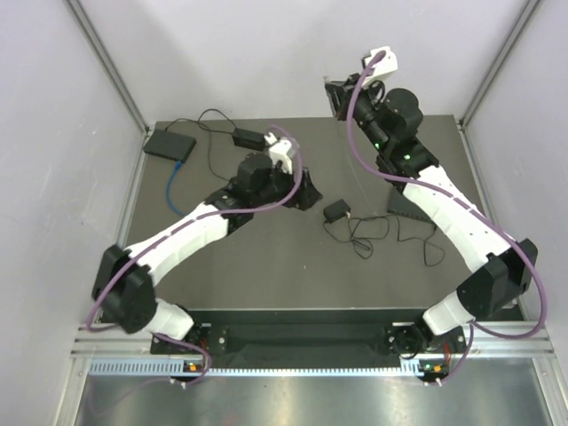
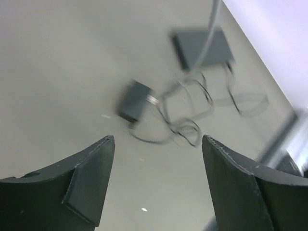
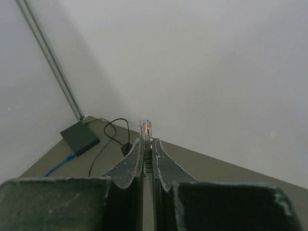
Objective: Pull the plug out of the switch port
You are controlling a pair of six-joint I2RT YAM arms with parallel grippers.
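My right gripper [image 3: 147,141] is raised in the air near the back wall [image 1: 340,96], shut on a clear network plug [image 3: 146,126] with a grey boot. The plug tip sticks out past the fingertips and is in no port. A flat black switch [image 1: 170,144] lies at the back left corner [image 3: 79,137] with a blue cable [image 1: 175,182] in it. A second dark box [image 1: 406,204] lies partly hidden under the right arm. My left gripper [image 1: 304,190] hangs well above the table's middle, open [image 2: 158,138], with nothing between its fingers [image 2: 91,178].
A small black power adapter [image 1: 335,211] with a tangle of thin black wire [image 1: 373,235] lies mid-table, just ahead of the left gripper [image 2: 134,101]. Another adapter [image 1: 248,138] and its wire sit near the back left switch. Walls enclose the table on three sides.
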